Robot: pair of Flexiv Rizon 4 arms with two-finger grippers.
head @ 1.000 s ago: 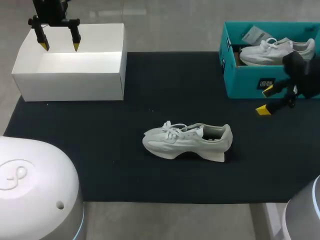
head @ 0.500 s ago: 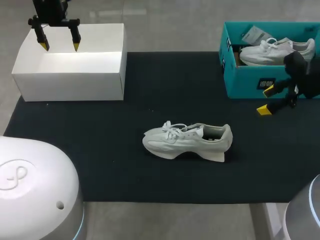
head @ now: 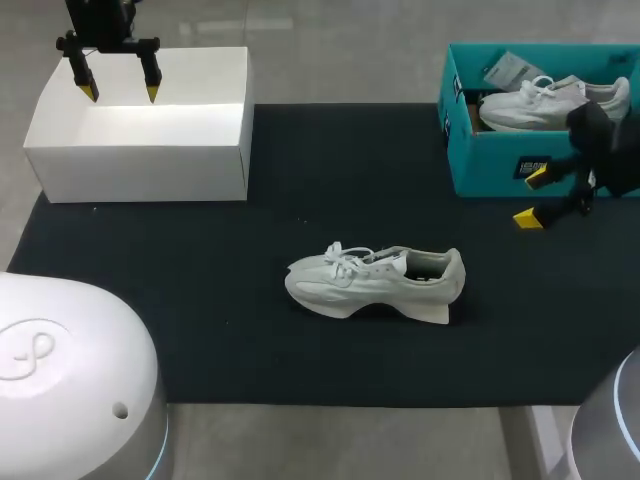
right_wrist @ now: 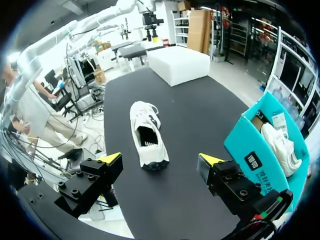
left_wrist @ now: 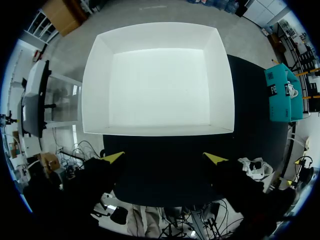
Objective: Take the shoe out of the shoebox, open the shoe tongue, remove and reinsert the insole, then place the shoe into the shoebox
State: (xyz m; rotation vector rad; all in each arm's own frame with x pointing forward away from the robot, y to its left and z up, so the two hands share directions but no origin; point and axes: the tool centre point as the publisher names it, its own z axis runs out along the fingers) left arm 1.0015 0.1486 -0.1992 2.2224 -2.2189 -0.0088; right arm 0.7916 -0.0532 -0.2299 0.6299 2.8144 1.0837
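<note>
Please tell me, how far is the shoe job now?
Done: one white shoe lies on the black mat, out of the teal shoebox, which holds another shoe. In hand: nothing; left jaws open over the white box, right jaws open beside the shoebox. Insole work cannot be judged. Left: returning the shoe.

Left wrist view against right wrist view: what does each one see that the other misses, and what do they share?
Only the left wrist view: the bare inside of the white box, seen from above, and a close sight of the left gripper, open. Only the right wrist view: a close sight of the right gripper, open, a full sight of the shoe standing on its sole, and a clear sight of a second shoe in the teal shoebox. Both: the white box, the teal shoebox and the black mat.
</note>
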